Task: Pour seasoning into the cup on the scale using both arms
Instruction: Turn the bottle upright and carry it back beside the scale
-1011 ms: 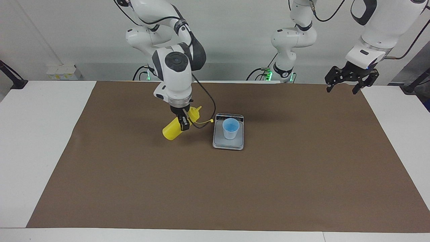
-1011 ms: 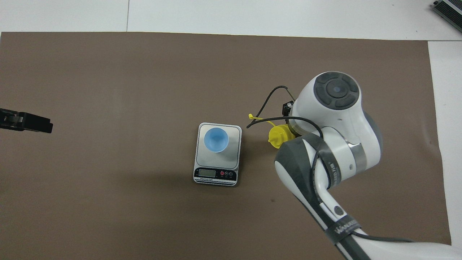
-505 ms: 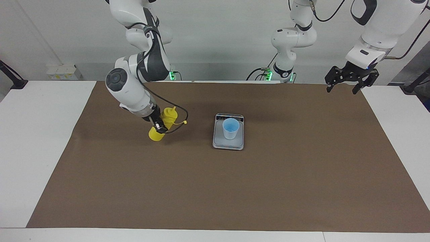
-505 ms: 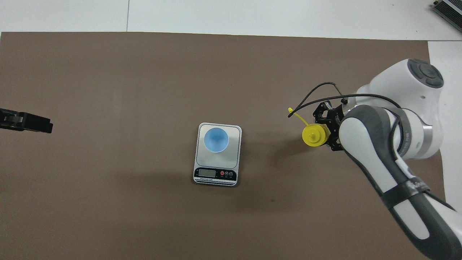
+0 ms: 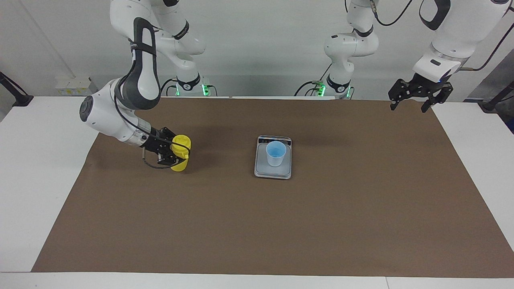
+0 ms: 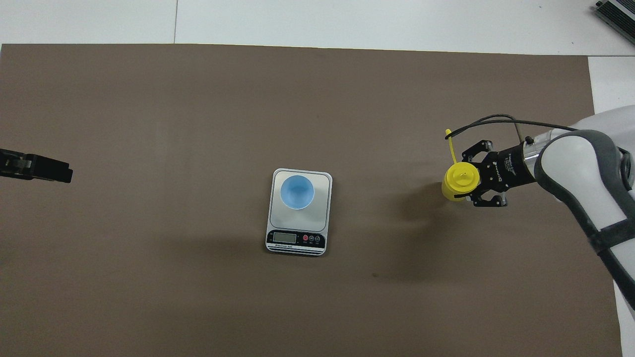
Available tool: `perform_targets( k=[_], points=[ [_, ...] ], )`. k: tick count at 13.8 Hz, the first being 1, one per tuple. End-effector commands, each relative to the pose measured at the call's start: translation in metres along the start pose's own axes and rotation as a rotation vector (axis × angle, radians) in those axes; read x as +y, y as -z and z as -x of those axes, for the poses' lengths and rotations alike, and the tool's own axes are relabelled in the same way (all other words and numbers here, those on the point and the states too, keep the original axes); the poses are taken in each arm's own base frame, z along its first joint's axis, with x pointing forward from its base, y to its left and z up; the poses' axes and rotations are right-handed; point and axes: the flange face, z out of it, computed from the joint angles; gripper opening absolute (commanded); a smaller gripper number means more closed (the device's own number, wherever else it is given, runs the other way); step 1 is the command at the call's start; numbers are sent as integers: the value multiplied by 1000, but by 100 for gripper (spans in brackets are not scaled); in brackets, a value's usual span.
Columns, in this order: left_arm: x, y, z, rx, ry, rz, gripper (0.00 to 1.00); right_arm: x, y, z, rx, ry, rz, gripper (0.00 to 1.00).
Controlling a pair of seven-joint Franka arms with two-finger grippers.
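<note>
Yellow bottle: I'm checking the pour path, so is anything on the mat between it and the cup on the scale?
Nothing visible. The right gripper holds the yellow bottle upright toward the right arm's end of the table; only bare brown mat lies between it and the cup on the scale.

No writing here that I can read.
My right hand (image 6: 475, 181) carries a line of white print, and the scale (image 6: 299, 212) has a display and marked buttons along its dark strip, but none of it is legible.
</note>
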Motion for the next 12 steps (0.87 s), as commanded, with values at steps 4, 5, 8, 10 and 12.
perform_targets(
  k=[4,5,8,10,12],
  points=[
    [1,1,9,10,-1,9,100,9,12,-23,-25,-34,-71,100],
    [0,1,9,10,0,9,100,9,18,-28,-15,-23,-77,100],
    [-1,1,9,10,2,9,100,7,45,-23,12,42,-122,100],
    [0,1,8,8,0,10,100,5,68,-17,114,176,-109,100],
    [1,1,9,10,-1,9,100,4,88,-5,219,272,-89,100]
  ],
)
